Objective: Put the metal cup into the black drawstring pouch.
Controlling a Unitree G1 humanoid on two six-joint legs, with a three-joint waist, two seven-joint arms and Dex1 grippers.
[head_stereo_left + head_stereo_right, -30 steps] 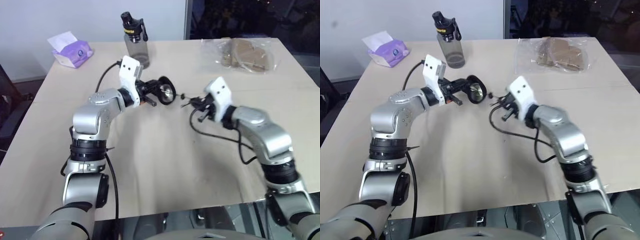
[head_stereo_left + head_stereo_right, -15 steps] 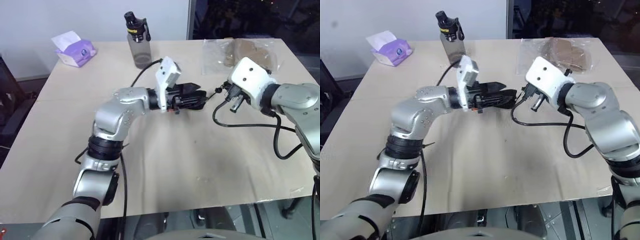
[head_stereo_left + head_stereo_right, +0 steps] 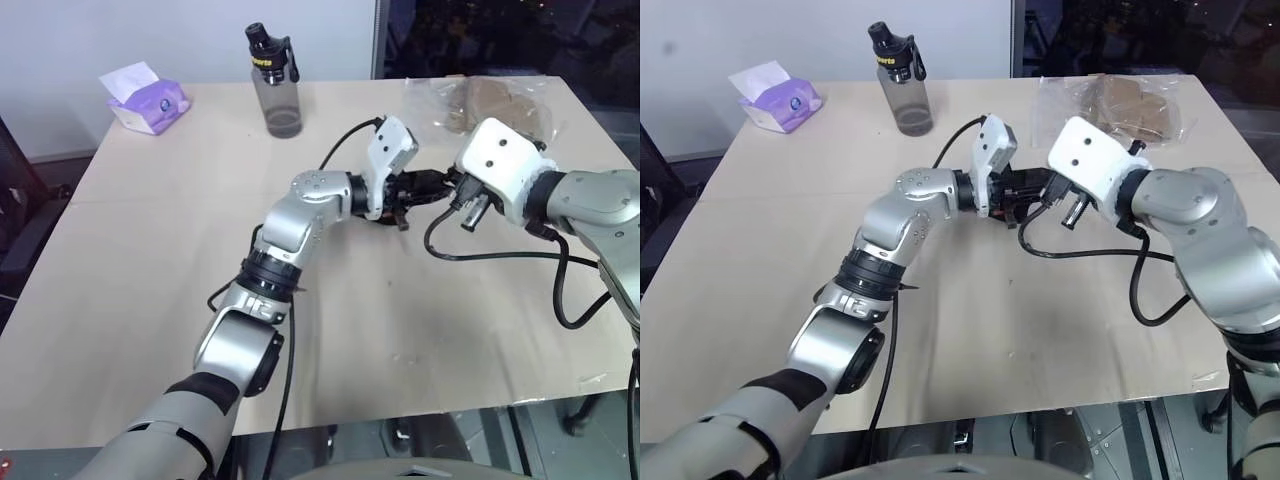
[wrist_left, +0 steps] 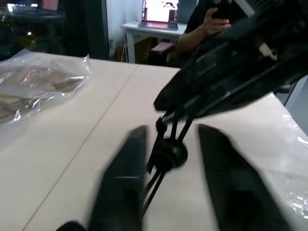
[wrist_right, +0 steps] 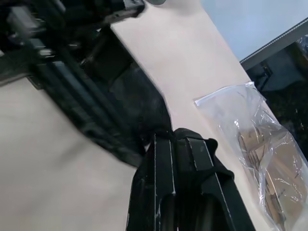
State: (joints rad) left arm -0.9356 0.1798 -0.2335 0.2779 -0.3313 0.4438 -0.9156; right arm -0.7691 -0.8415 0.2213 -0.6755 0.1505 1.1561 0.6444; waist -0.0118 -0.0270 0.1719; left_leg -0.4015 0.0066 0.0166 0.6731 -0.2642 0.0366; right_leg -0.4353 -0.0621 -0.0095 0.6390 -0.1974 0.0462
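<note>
My left gripper [image 4: 172,137] stands released, its two fingers apart with the small toggle [image 4: 169,154] and its thin cord hanging in the gap between them, close against one finger. My right gripper [image 5: 175,139] is clenched tight, fingers pressed together, and as far as I can make out it pinches the end of the black drawstring pouch's thin cord, with the toggle just past its tips. The two grippers meet nose to nose above the middle of the table [image 3: 180,260], the left arm reaching across toward the right, and the pouch is held up off the surface between them. I cannot tell whether the metal cup is inside it. Further out, a clear plastic bag [image 3: 490,100] of tan items lies at the far right of the table, a smoky-grey bottle [image 3: 275,85] with a black cap stands at the far edge, and a purple tissue pack [image 3: 145,100] sits in the far left corner. Beyond the table, a person's hand [image 4: 211,24] shows near a lit laptop [image 4: 161,12].
</note>
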